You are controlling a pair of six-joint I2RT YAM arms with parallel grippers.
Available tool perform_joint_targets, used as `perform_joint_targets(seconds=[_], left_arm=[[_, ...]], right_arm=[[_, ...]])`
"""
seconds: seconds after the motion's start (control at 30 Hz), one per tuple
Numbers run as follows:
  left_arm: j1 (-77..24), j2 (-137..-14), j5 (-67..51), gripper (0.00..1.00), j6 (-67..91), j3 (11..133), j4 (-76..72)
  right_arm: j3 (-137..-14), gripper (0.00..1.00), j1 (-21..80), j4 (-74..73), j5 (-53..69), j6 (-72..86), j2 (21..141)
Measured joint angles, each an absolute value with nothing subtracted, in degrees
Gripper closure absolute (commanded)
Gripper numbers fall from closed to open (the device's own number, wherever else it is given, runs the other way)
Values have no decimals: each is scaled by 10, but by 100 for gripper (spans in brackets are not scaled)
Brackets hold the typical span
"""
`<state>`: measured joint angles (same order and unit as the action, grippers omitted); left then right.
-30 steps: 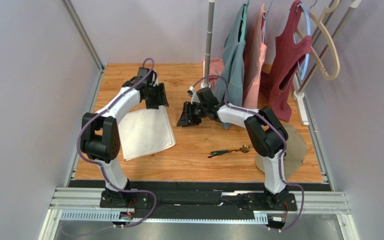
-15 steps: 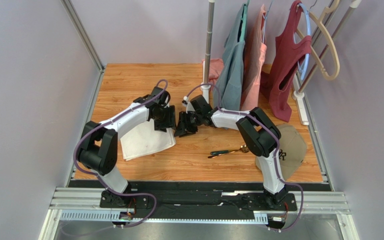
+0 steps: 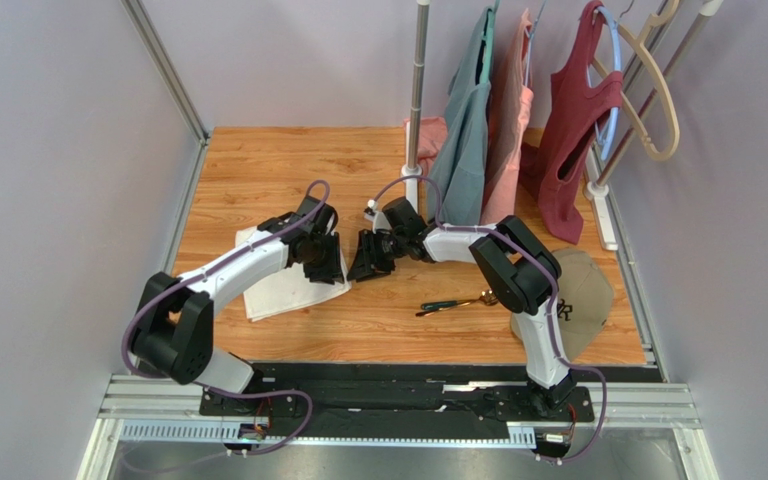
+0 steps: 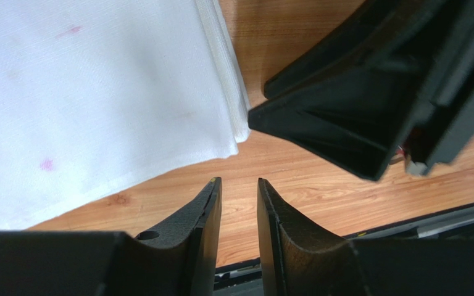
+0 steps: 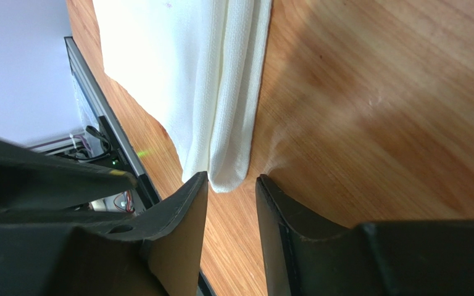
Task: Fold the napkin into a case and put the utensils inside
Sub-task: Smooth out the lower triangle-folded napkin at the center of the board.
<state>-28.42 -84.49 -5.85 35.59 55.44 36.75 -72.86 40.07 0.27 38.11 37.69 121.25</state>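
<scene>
The white folded napkin [image 3: 276, 287] lies flat on the wooden table, left of centre. My left gripper [image 3: 332, 264] hovers low over its near right corner [image 4: 236, 126], jaws open by a narrow gap with only bare wood between them [image 4: 239, 182]. My right gripper [image 3: 367, 258] faces it from the right, open, and the napkin's folded corner [image 5: 227, 176] sits just at the mouth of its fingertips [image 5: 232, 180], not pinched. The two grippers nearly touch; the right gripper's black body [image 4: 369, 98] fills the upper right of the left wrist view. The utensils [image 3: 458, 302], dark-handled with a gold head, lie on the wood to the right.
A beige cap [image 3: 583, 295] rests at the table's right edge. Shirts hang from a rack [image 3: 518, 110] at the back right, beside a metal pole [image 3: 416, 90]. A black rail [image 3: 408, 372] runs along the near edge.
My left arm swung from the napkin's far edge down to its near right corner and its jaws narrowed. The right gripper slid a little toward the table's near edge.
</scene>
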Motion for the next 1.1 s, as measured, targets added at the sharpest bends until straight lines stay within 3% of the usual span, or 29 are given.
perform_joint_targets(seconds=[0.17, 0.4, 0.6, 0.9, 1.0, 1.1], left_arm=[[-284, -807, -55, 57, 361, 543, 357], [-286, -866, -55, 60, 354, 544, 341], [-292, -916, -54, 58, 343, 567, 340], [-304, -948, -21, 69, 335, 592, 352], [-304, -957, -13, 85, 330, 604, 360], [-305, -966, -10, 85, 325, 611, 364]], right_arm=[[-747, 64, 406, 3, 385, 377, 1227], [-747, 85, 408, 3, 384, 380, 1236], [-747, 96, 408, 3, 382, 382, 1237], [-747, 99, 408, 5, 383, 388, 1238], [-747, 99, 408, 6, 383, 390, 1238], [-747, 100, 408, 7, 384, 392, 1238]])
